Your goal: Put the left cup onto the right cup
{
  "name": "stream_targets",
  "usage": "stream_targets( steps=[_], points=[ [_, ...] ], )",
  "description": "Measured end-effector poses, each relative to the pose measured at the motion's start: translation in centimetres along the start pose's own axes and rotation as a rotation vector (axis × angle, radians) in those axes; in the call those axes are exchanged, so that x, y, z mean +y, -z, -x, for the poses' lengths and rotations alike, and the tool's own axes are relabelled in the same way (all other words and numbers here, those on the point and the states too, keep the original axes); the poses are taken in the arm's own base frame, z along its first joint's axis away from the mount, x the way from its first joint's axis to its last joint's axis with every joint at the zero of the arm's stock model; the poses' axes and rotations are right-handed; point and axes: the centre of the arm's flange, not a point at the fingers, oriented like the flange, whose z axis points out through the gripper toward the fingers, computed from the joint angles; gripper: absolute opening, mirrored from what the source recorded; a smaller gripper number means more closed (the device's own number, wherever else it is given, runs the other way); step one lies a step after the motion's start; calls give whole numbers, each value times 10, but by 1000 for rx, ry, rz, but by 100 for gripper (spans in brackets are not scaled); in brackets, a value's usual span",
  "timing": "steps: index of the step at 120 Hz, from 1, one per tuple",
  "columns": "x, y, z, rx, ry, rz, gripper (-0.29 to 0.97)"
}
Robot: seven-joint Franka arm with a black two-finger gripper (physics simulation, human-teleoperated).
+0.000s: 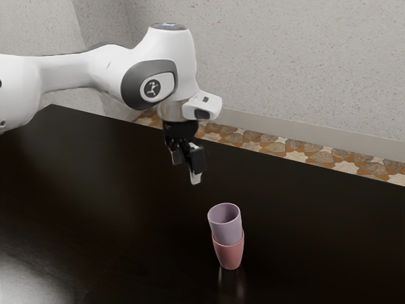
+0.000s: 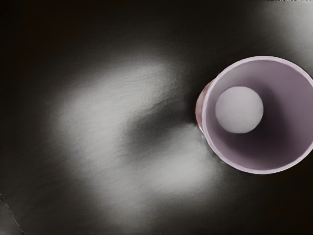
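The tool [image 1: 186, 171] hangs in the air above the worktop with its two black fingers spread a little and nothing between them. It is up and toward the exterior view's left of the cups, well clear of them. The white robot arm [image 1: 95, 69] carries it in from the exterior view's left.

The dark, glossy worktop [image 1: 95, 209] holds the stack. The pale lilac plastic cup [image 1: 224, 221] stands mouth up, nested in the dusty pink plastic cup [image 1: 229, 253], so only the pink cup's lower body shows beneath it. In the wrist view the lilac cup's [image 2: 293, 98] open mouth and round floor are looked into from above. A thin pink sliver of the lower cup [image 2: 199, 105] peeks out at its side nearest the bare worktop.

Judging from this, the placing looks done and the step in hand is getting away cleanly.

- **Leaving:** Keep the fingers apart and go up, or back toward the arm's own side. Do not go across the stack, since a brush on the lilac rim could tip both cups.
- **Seating:** The lilac cup seems to lean slightly toward the exterior view's left. It may be seated loosely, so any move near it should be slow.
- **If it needs fixing:** Come straight down over the rim. A sideways nudge is the wrong way in.
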Motion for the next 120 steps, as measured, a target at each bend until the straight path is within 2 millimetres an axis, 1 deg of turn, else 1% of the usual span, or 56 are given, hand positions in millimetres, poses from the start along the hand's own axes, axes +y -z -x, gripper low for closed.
stream_targets(
  steps=[10,32,45,60,81,95,120],
  points=[
    [-18,4,4,-7,36,4,68],
    [-49,19,14,-21,101,10,68],
    [-71,25,23,-31,145,14,68],
    [-95,37,33,-34,192,16,68],
    [-116,46,43,-39,235,18,68],
    [-127,63,48,-28,258,12,68],
    [-143,84,58,-22,293,9,68]
  ],
)
